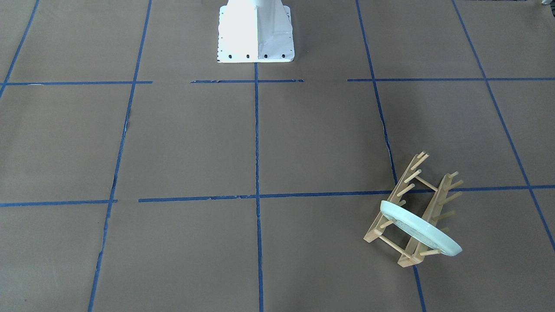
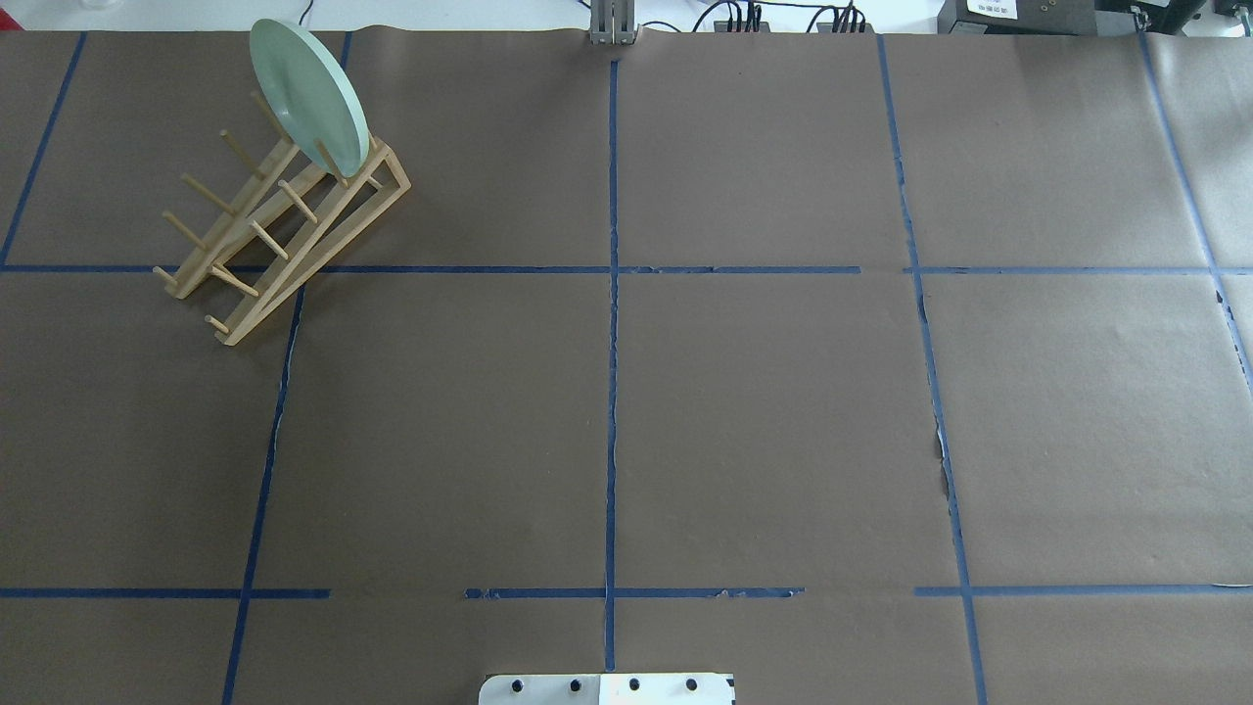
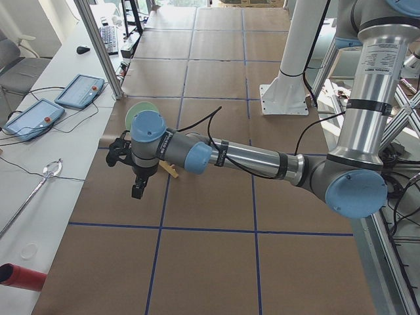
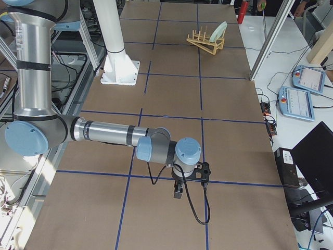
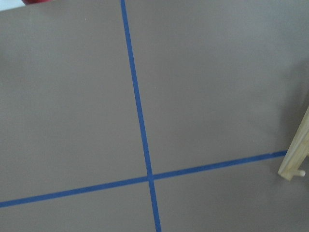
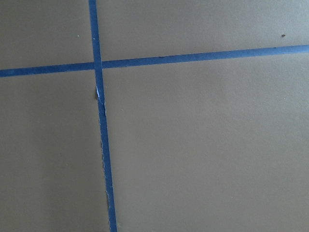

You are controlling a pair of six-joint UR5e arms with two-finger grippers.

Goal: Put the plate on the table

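Note:
The pale mint-green plate (image 1: 418,229) stands on edge, tilted, in the end slot of a wooden peg rack (image 1: 433,208). In the overhead view the plate (image 2: 308,98) and rack (image 2: 318,253) are at the far left of the brown-paper table (image 2: 783,411). My left gripper (image 3: 136,187) hangs high over the table beside the rack, and the wrist partly hides the plate (image 3: 138,108). My right gripper (image 4: 178,192) hangs over bare paper far from the plate (image 4: 220,30). Both grippers show only in side views, so I cannot tell if they are open or shut. The left wrist view shows only a rack end (image 5: 294,159).
The white robot base (image 1: 256,32) stands at the table's middle edge. Teach pendants (image 3: 33,118) and a metal post (image 3: 98,46) are on the bench beyond the rack side.

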